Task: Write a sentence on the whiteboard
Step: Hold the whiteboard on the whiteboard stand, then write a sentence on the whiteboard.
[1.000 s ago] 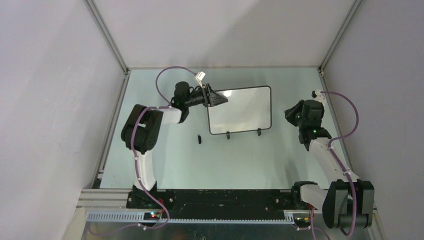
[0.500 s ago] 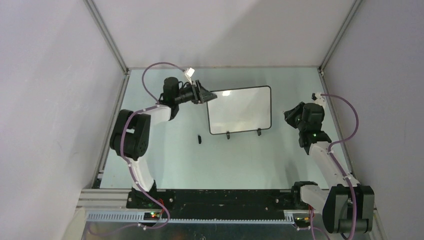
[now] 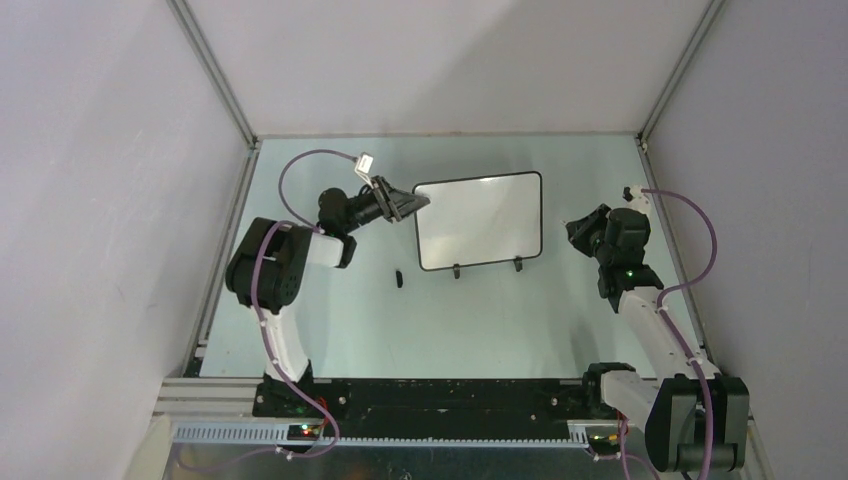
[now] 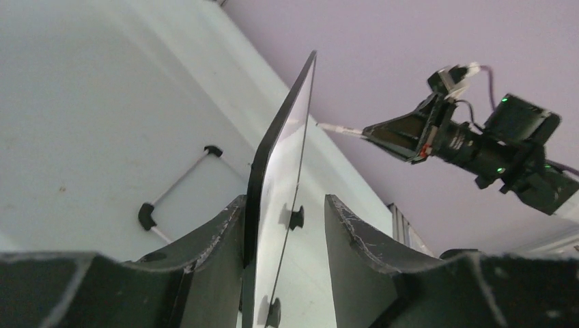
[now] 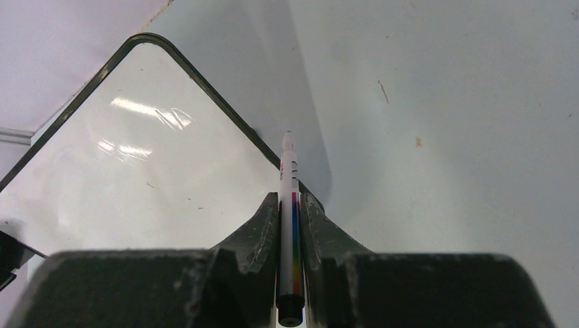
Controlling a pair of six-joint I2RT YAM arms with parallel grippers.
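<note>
The whiteboard (image 3: pixel 480 220) stands on its two black feet mid-table, and its glossy face is blank; no sentence shows on it. My left gripper (image 3: pixel 408 203) is open at the board's upper left edge. In the left wrist view the whiteboard (image 4: pixel 283 137) stands edge-on between my left gripper's (image 4: pixel 285 205) fingers, with the left finger against the frame and the right finger apart. My right gripper (image 3: pixel 580 228) is right of the board, shut on a white marker (image 5: pixel 289 171) with a rainbow stripe. In the right wrist view my right gripper (image 5: pixel 290 198) points the marker's tip at the edge of the whiteboard (image 5: pixel 136 171).
A small black marker cap (image 3: pixel 398 278) lies on the table left of the board's front feet. Grey enclosure walls stand at the left, right and back. The arm bases sit on a black rail (image 3: pixel 450 395) at the near edge.
My left arm has drawn back to the left, and its gripper has shifted from over the board's upper left corner to its left edge. My right gripper has barely moved.
</note>
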